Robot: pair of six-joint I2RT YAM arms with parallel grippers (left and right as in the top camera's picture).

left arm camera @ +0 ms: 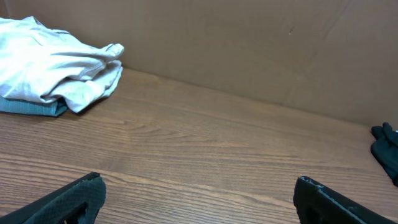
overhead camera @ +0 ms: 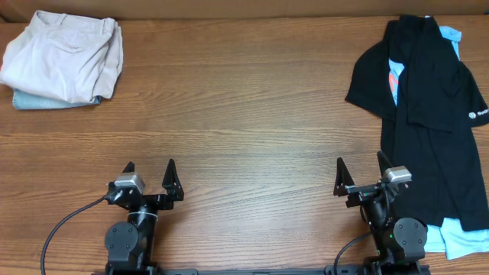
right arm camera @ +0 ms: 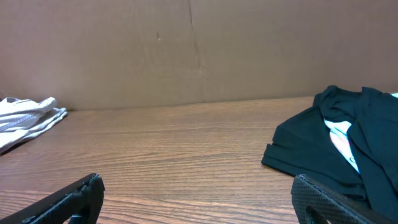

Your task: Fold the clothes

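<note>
Both sets of jaws stand spread wide and pinch nothing. The left jaws and the right jaws hang well above the bare desk [overhead camera: 244, 114].

The clothes [overhead camera: 428, 130] lie in a loose heap ahead of the right jaws and to their outer side, with the near black edge just beside them. From the left jaws the heap is well apart, off to their inner side. In it we see black cloth draped over a light blue printed tee [overhead camera: 461, 238], and a white sleeve logo [overhead camera: 478, 115] on one black sleeve. We cannot tell where one black garment ends and the next begins.

We judge that no fold has begun: one shirt must first be pulled free and laid flat. That is where things can slip.

- Black on black hides the layers, so the right jaws may close on two garments and drag the whole heap, or catch only a sleeve and leave the shirt twisted.
- The blue tee sits between black layers and could ride along.
- The left jaws have a long reach, so a lone pull from the right could bunch the cloth.
- Far ahead of the left jaws, to their outer side, the beige folded garment [overhead camera: 65, 53] sits on the pale blue folded garment [overhead camera: 34, 99]. A shirt spread too far that way could nudge this stack.
</note>
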